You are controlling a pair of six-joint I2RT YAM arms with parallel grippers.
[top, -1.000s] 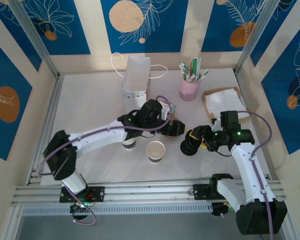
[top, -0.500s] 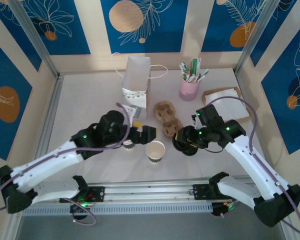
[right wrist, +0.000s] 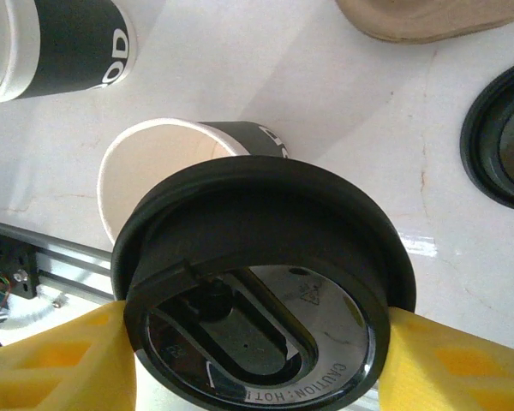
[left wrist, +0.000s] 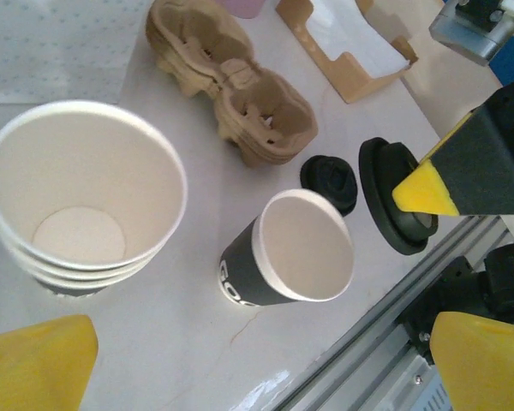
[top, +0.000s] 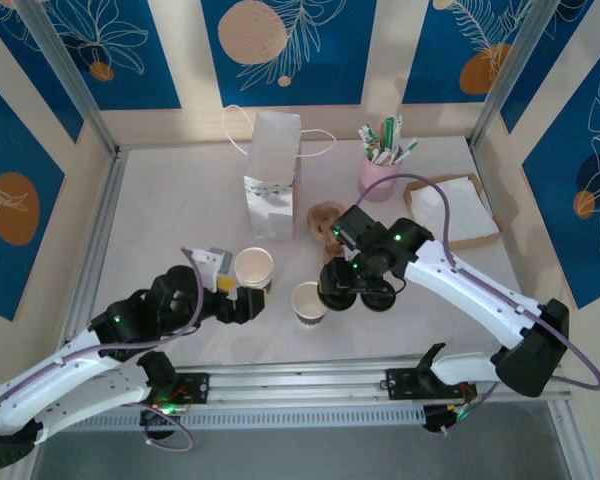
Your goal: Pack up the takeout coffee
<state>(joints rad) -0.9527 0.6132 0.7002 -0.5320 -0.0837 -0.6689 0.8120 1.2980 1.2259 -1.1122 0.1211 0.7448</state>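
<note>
A: So, left claw (left wrist: 257, 360) has backed off to the left. It's spread wide and empty, next to the cup stack (top: 253, 268).
B: And the other?
A: Swung in from the right side. The right claw (right wrist: 259, 364) is clamped on a black lid (right wrist: 257, 300), hanging at the rim of the coffee cup (top: 310, 298), middle of the bench (top: 180, 220). Not seated yet.
B: So capping's next.
A: Looks it. Carrier (top: 323, 215) and bag (top: 272, 170) behind are untouched.
</note>
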